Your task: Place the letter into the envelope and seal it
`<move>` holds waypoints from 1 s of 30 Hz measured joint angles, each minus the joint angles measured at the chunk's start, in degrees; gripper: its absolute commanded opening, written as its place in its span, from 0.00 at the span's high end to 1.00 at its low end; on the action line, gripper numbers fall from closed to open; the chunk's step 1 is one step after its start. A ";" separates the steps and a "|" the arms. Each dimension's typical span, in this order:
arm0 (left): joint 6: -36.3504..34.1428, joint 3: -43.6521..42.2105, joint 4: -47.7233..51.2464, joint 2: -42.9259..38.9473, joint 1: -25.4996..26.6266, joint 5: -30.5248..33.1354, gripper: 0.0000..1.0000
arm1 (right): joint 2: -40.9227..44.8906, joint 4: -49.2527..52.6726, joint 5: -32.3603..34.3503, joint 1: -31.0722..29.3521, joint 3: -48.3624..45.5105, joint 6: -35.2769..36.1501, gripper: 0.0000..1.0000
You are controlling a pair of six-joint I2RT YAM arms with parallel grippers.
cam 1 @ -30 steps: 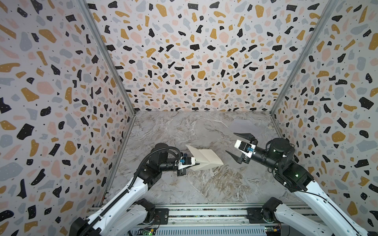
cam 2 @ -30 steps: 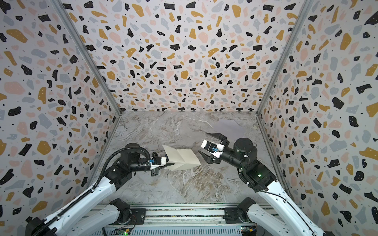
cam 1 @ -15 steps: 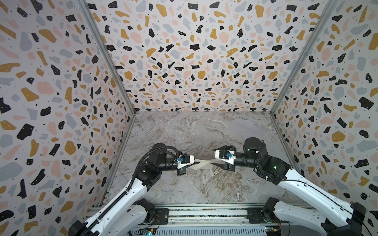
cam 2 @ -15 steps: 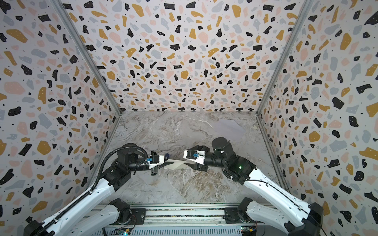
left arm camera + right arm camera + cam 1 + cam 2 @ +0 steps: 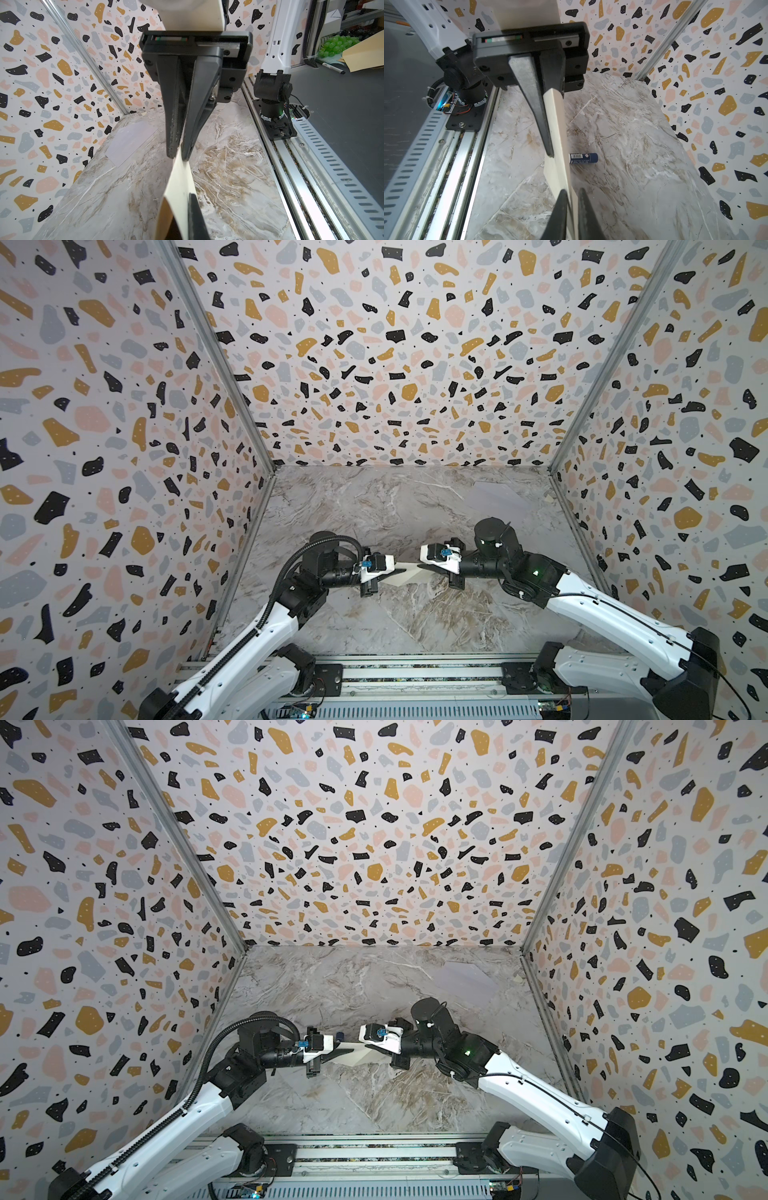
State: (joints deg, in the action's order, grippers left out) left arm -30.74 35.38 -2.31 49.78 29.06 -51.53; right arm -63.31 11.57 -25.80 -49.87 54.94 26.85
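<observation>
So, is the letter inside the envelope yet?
Out. The left gripper and right gripper hold the letter up between them; the envelope lies flat on the table, well apart.

Small blue tube on its side on marble tabletop.

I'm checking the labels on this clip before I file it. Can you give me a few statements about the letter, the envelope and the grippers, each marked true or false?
1. The left gripper and the right gripper both have their jaws shut on the letter. True.
2. The letter lies flat on the table. False: it is held above the table, spanning between the two grippers.
3. The envelope lies flat near the far right corner, apart from both grippers. True.
4. The letter is partly inside the envelope. False: the two are well apart.
5. The small blue tube stands upright. False: it lies on its side on the table.
</observation>
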 measured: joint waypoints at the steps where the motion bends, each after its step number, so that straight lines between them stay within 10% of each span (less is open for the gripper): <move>1: 0.02 0.00 0.00 0.00 0.00 0.04 1.00 | -0.15 -0.11 -0.13 -0.02 0.00 -0.07 0.94; 7: 0.11 0.00 0.02 0.00 0.00 0.52 1.00 | -0.87 -0.44 -0.42 -0.02 0.00 -0.37 1.00; 22: 3.56 1.16 2.64 -6.05 0.00 9.70 0.27 | 1.53 6.19 3.54 1.86 0.00 5.29 1.00; 30: 4.28 2.19 2.73 -9.25 0.00 9.57 0.18 | 2.32 10.47 3.41 2.12 0.00 8.96 1.00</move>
State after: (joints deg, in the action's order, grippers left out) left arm -26.46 37.56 0.43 40.53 29.06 -41.95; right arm -60.99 22.04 -22.39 -47.75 54.94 35.81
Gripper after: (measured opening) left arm 0.818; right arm 0.044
